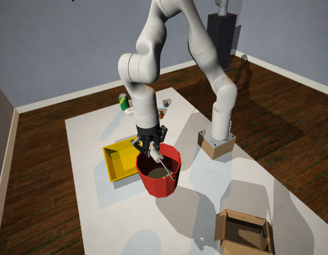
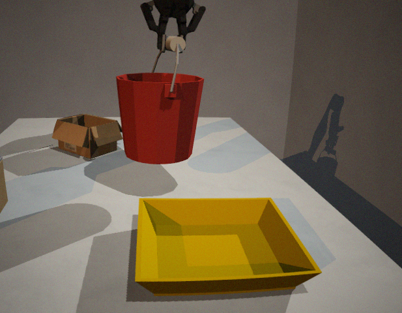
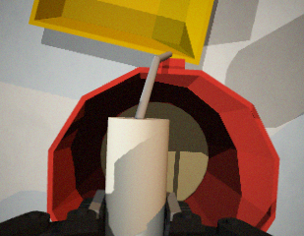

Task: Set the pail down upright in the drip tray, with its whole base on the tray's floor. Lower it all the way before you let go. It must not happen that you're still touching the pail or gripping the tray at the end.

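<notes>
The red pail hangs upright in the air from its wire handle. My gripper is shut on the handle's pale grip, straight above the pail. In the exterior view the pail hangs above the table, beyond the yellow drip tray, with the gripper at the top edge. The tray lies empty on the table, beside the pail. In the wrist view I look down past the grip into the pail, with the tray beyond its rim.
An open cardboard box stands on the table, also shown in the exterior view. A green can and small items lie at the far end. The arm's base block stands to the right of the pail.
</notes>
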Robot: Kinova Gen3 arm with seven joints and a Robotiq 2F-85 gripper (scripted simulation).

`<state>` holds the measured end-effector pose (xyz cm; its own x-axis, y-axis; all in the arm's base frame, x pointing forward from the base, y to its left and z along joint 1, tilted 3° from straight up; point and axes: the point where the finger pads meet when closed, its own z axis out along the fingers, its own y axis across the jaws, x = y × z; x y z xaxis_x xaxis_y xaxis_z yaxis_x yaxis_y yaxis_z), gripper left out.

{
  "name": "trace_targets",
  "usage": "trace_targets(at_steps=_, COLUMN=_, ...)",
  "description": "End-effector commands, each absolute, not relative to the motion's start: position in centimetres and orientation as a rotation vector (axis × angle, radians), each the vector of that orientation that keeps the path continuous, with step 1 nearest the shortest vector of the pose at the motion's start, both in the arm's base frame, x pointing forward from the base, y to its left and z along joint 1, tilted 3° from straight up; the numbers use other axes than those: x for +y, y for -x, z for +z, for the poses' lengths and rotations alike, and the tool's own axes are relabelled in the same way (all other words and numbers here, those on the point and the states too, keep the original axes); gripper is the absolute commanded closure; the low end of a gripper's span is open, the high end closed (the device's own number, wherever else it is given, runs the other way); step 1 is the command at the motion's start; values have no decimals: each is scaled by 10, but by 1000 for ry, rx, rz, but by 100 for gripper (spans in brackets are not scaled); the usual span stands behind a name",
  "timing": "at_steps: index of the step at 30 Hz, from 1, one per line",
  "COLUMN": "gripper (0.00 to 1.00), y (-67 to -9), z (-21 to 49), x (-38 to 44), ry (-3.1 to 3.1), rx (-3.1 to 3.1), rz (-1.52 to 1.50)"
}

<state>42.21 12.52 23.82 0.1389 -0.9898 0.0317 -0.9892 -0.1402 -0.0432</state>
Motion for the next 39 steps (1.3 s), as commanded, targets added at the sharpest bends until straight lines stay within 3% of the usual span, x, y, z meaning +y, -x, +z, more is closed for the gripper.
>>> trace_targets(at_steps=1, gripper=90, y=-424, z=239, x=121, ry=2356, rx=2056, rz=-84)
trace_targets(at_steps=39, gripper=90, y=-439, z=241, x=69, ry=2356, rx=2056, rz=-84)
